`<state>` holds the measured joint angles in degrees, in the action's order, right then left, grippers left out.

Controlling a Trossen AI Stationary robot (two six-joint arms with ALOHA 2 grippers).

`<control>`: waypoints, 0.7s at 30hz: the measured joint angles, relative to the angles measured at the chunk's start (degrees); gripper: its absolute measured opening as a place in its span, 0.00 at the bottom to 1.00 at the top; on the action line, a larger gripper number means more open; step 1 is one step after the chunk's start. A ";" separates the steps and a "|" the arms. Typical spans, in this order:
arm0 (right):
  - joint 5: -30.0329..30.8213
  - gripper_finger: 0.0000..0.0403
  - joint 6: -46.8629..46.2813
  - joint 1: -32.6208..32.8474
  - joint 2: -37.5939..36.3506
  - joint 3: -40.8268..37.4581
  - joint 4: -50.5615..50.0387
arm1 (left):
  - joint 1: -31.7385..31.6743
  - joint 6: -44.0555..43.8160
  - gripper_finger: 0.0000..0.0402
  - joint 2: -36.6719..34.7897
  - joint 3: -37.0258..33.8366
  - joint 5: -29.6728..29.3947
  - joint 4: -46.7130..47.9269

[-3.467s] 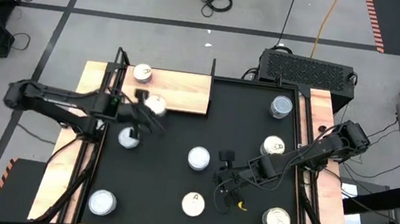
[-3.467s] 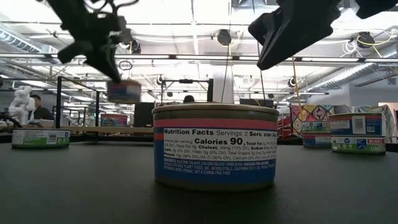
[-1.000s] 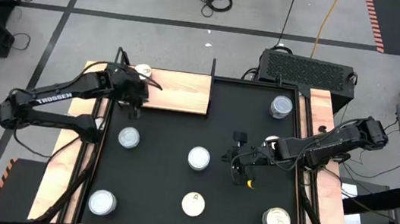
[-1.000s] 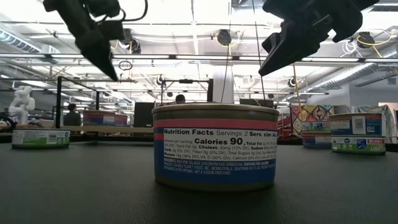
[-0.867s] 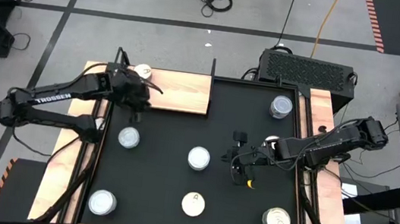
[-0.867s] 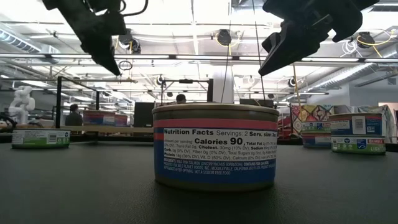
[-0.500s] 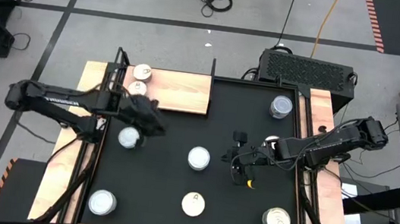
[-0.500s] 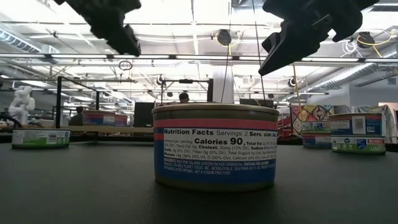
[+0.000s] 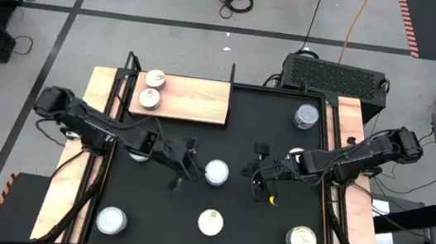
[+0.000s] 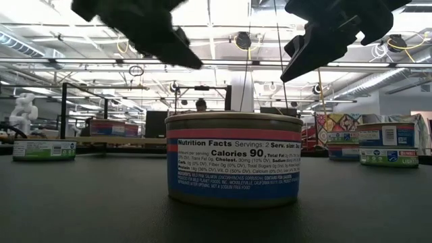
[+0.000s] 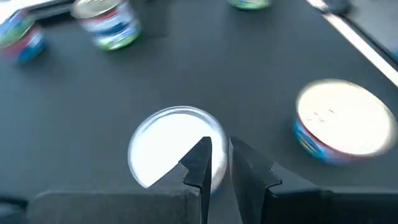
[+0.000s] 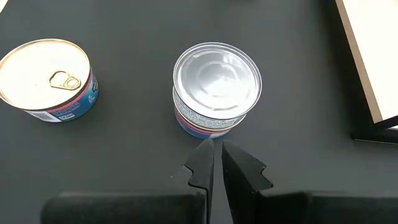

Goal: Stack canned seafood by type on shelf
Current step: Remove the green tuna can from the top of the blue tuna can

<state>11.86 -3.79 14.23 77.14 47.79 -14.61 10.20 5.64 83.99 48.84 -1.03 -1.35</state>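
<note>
On the pale wooden shelf (image 9: 191,100) at the far left stand two cans of seafood, one whitish (image 9: 155,78) and one beside it (image 9: 149,98). A silver-lidded can (image 9: 216,172) stands mid-mat between both grippers. My left gripper (image 9: 193,167) hovers just left of it, shut down to a narrow slit and holding nothing; its wrist view shows this can (image 11: 174,149) below the fingertips. My right gripper (image 9: 259,181) hangs shut to the can's right, the same can (image 12: 216,87) lying ahead of its fingers. A cream-lidded pull-tab can (image 9: 210,221) stands nearer.
More cans stand on the black mat (image 9: 181,217): near left (image 9: 112,220), near right (image 9: 302,239), far right (image 9: 308,116), one half under my right arm (image 9: 297,158), one under my left arm (image 9: 139,154). Wooden strips (image 9: 351,126) edge the mat.
My left gripper has left the shelf and swung toward the table's near and right side, dropping a little and tipping, and now hangs beside the middle can. It carries nothing. The two cans on the shelf stay put.
</note>
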 joint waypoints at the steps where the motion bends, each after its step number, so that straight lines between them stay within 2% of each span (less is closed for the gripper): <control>1: 0.00 0.07 -0.01 0.00 0.00 0.00 0.00 | -0.50 -5.02 0.15 0.86 -0.02 -2.06 -1.65; 4: 0.00 0.07 -0.02 0.01 0.00 0.00 0.00 | -4.04 -27.24 0.15 2.25 1.33 -6.81 -0.44; 6: -0.02 0.07 -0.02 0.01 0.00 0.00 -0.01 | -7.08 -38.59 0.15 2.30 2.53 -5.23 3.48; 7: -0.02 0.07 -0.02 0.01 0.00 0.00 0.00 | -8.47 -41.19 0.15 2.29 2.85 -2.73 4.29; 10: -0.02 0.07 0.00 0.01 0.00 0.00 0.00 | -10.80 -43.05 0.15 2.29 2.92 3.89 4.32; 21: -0.02 0.07 0.05 0.01 0.02 0.00 -0.24 | -11.96 -44.06 0.30 4.61 2.92 4.43 3.55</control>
<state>11.84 -3.74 14.24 77.17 47.79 -14.85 -1.76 -38.41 88.60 51.76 3.40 2.20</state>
